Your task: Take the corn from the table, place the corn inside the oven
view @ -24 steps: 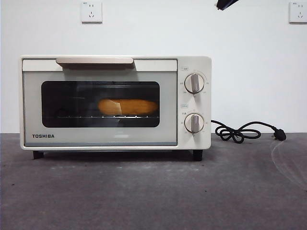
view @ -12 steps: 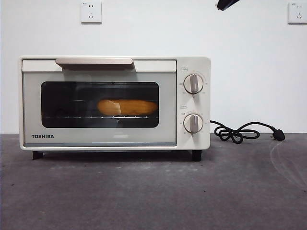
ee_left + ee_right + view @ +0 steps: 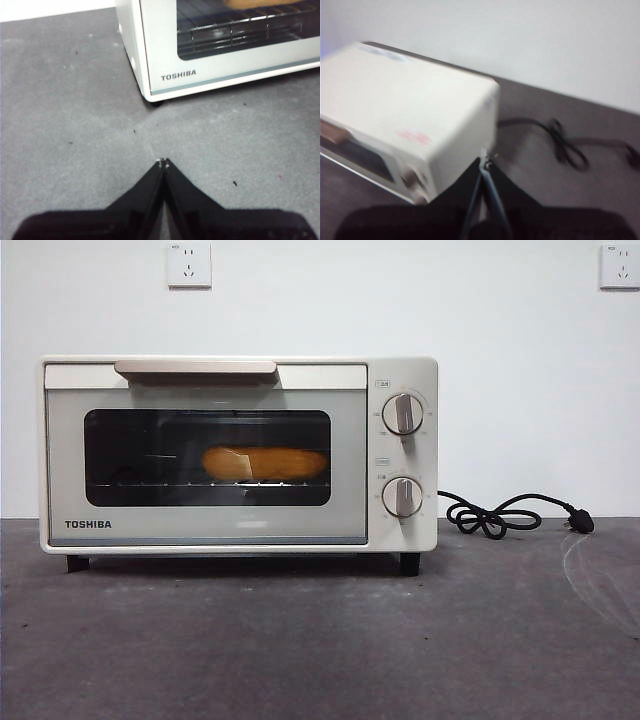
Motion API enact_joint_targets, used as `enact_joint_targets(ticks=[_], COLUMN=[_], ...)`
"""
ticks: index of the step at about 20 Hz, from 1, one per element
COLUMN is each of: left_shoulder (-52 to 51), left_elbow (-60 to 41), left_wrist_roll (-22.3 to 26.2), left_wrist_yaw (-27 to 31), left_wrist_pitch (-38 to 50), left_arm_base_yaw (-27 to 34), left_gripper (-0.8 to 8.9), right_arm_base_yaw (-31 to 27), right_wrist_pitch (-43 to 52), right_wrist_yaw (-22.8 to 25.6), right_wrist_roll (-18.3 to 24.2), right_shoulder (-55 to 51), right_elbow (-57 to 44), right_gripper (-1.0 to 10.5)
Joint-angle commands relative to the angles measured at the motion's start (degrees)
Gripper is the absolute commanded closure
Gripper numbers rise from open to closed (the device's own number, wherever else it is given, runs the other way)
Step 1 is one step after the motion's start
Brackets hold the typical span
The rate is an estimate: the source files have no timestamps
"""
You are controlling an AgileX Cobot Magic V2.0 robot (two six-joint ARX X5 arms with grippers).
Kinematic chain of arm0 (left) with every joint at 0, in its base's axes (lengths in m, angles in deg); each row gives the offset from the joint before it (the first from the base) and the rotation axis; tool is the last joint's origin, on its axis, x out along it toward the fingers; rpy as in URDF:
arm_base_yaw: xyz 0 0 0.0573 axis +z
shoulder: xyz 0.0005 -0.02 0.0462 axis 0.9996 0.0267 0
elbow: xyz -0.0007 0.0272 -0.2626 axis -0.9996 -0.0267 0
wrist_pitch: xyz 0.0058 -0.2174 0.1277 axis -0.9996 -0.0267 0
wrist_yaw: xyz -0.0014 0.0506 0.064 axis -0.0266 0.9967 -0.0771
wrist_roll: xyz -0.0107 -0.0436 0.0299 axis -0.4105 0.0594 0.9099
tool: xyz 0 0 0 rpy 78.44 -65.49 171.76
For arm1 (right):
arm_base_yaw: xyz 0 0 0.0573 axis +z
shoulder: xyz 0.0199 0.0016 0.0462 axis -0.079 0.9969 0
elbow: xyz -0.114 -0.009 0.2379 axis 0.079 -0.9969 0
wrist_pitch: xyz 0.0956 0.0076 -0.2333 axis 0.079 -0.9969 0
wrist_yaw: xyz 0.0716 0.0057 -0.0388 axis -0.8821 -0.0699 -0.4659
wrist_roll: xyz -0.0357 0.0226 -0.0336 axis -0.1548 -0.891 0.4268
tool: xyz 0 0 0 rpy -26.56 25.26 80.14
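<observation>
Your corn (image 3: 265,463) lies on the rack inside the shut oven (image 3: 238,453). Left claw (image 3: 163,162) pressed together over the desk (image 3: 320,640); right claw (image 3: 485,162), blurred, seemingly closed above the oven.

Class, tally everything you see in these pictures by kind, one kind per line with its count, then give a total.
Oven: 1
Corn, inside the oven: 1
Knobs: 2
Power cord: 1
Wall sockets: 2
Pincers, left and right: 2
Total: 9
</observation>
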Motion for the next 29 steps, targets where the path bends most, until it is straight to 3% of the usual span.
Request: enact_joint_targets(ticks=[1,6,9,12,14,16,21,24,29], left_shoulder=[0.57,1.66,1.66,1.66,1.66,1.66,1.66,1.66,1.66], left_elbow=[-0.37,-0.37,-0.37,-0.37,-0.37,-0.37,-0.37,-0.37,-0.37], left_wrist_roll=[0.46,0.46,0.48,0.46,0.46,0.48,0.46,0.46,0.48], left_wrist_yaw=[-0.04,-0.04,-0.04,-0.04,-0.04,-0.04,-0.04,-0.04,-0.04], left_wrist_pitch=[0.42,0.83,0.83,0.83,0.83,0.85,0.85,0.85,0.85], left_arm_base_yaw=[-0.11,-0.11,-0.11,-0.11,-0.11,-0.11,-0.11,-0.11,-0.11], left_gripper=[8.17,8.17,8.17,8.17,8.17,8.17,8.17,8.17,8.17], right_arm_base_yaw=[-5.22,-9.73,-9.77,-9.77,-9.73,-9.11,-6.03,-5.57,-5.57], right_wrist_pitch=[4.48,21.4,22.29,21.14,19.98,18.93,18.49,18.49,18.56], right_wrist_yaw=[-1.73,-1.75,-1.46,0.9,1.57,3.58,13.57,13.38,13.6], right_wrist_roll=[-1.44,-2.05,-3.65,-9.14,-12.48,-13.0,-15.08,-16.79,-15.74], right_shoulder=[-8.57,-30.38,-42.32,-50.31,-53.64,-53.92,-53.92,-53.92,-53.64], right_elbow=[-11.87,-39.98,-51.95,-59.12,-61.92,-61.88,-61.88,-61.88,-61.79], right_gripper=[9.5,9.5,9.5,9.5,9.5,9.5,9.5,9.5,9.5])
